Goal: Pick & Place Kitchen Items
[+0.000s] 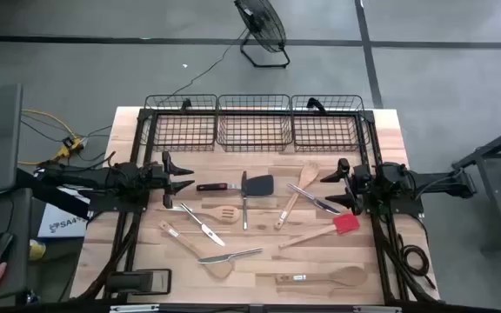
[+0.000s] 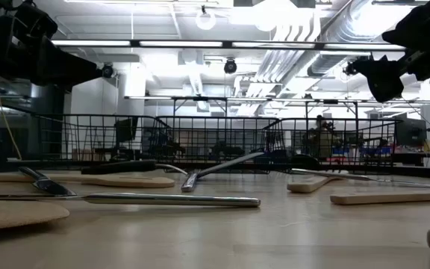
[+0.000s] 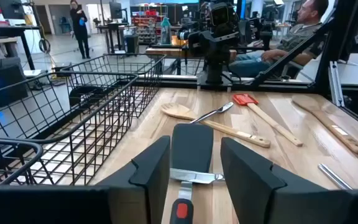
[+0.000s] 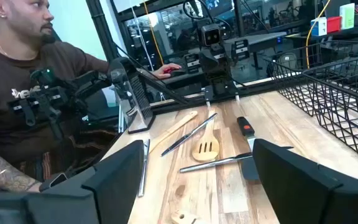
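The kitchen items lie scattered flat on the wooden table [image 1: 129, 261]. A black turner [image 1: 257, 184] with a black-and-red handle [image 1: 212, 187] lies at the centre, just right of my left gripper [image 1: 183, 183]. In the left wrist view the turner [image 3: 191, 163] shows beyond and below my open left gripper [image 3: 194, 149], which holds nothing. My right gripper [image 1: 342, 184] hovers open at the table's right, above a silver knife [image 1: 313, 199] and beside a red-headed spatula [image 1: 346, 223]. The right wrist view shows my right gripper [image 4: 199, 149] wide apart with nothing between its fingers.
Three black wire baskets [image 1: 253, 122] stand in a row along the far edge. A slotted wooden spatula [image 1: 222, 215], knives [image 1: 203, 224] and wooden spoons [image 1: 322, 278] lie toward the near edge. A person [image 4: 23, 93] sits beyond the table's left side; a fan [image 1: 263, 30] stands behind.
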